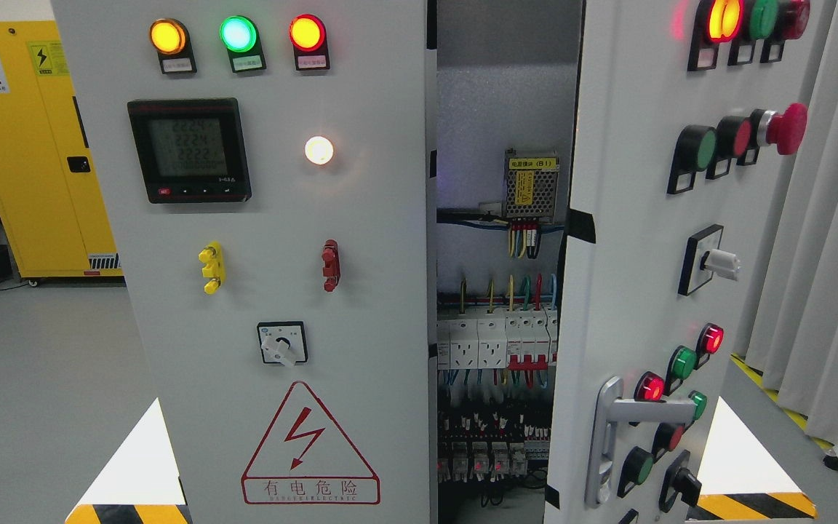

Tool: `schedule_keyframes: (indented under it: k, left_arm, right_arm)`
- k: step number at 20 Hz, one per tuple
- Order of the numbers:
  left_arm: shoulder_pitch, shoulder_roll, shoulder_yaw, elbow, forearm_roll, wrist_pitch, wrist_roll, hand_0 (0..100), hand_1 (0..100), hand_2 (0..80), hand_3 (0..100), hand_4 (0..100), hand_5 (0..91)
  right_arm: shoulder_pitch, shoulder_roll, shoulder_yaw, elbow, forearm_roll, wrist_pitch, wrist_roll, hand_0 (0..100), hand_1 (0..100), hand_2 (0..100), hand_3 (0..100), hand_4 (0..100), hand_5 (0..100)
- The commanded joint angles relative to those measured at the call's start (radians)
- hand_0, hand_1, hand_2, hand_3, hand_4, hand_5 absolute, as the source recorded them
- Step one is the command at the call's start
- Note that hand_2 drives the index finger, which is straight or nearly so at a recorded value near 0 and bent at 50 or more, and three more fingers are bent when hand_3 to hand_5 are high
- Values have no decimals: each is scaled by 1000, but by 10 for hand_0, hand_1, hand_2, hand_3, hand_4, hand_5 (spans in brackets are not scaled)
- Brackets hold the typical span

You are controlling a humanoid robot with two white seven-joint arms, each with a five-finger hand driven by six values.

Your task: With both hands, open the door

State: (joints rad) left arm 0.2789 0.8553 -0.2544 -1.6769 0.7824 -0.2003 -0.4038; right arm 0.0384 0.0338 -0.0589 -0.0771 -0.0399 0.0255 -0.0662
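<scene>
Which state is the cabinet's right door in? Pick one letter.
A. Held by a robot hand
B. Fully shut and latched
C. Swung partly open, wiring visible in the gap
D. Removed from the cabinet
C. The right door is angled outward, and the gap beside the left door shows the circuit breakers and the power supply module; no hand is in view.

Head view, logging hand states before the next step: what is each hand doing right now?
Left hand: not in view.
Right hand: not in view.
The right cabinet door stands ajar, with nothing on its handle.
</scene>
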Motion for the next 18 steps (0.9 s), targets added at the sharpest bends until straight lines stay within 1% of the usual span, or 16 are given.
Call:
schedule_keyframes:
  k: [1,3,4,6,7,8,10,11,14,15,18]
  left_arm:
    - [-20,417,-3,-233,142,-101,-36,0,0,0,53,0,0]
    - [-30,488,-3,-239,190,-164,-64,0,0,0,52,0,0]
    - [-47,507,-2,-239,205,-171,-73,0,0,0,52,0,0]
    - [-99,516,-2,-239,244,-168,-73,0,0,0,52,0,0]
    - [-124,527,0,-239,273,-168,-73,0,0,0,53,0,0]
    - [-151,556,-2,-241,315,-166,-73,0,0,0,53,0,0]
    - [-204,646,-2,-250,397,-165,-73,0,0,0,53,0,0]
    - [-217,675,-2,-256,422,-166,-73,0,0,0,53,0,0]
    - [-251,706,-2,-261,437,-165,-73,0,0,0,53,0,0]
    - [-262,723,-2,-262,452,-165,-73,0,0,0,52,0,0]
    - [-309,768,-2,-277,602,-160,-73,0,0,0,51,0,0]
  right_arm:
    - [0,1,1,0,0,1,3,212,121,0,0,0,0]
    - [0,1,1,0,0,1,3,212,121,0,0,0,0]
    - [0,1,1,0,0,1,3,212,121,0,0,0,0]
    - [0,0,1,0,0,1,3,212,120,0,0,0,0]
    - [0,0,1,0,0,1,3,212,120,0,0,0,0]
    - [0,0,1,0,0,1,3,212,120,0,0,0,0]
    - [0,0,1,0,0,1,3,212,120,0,0,0,0]
    - [0,1,1,0,0,1,3,212,120,0,0,0,0]
    - [0,3,1,0,0,1,3,212,119,0,0,0,0]
    - [0,3,1,0,0,1,3,212,118,0,0,0,0]
    - [0,3,2,0,0,1,3,212,117,0,0,0,0]
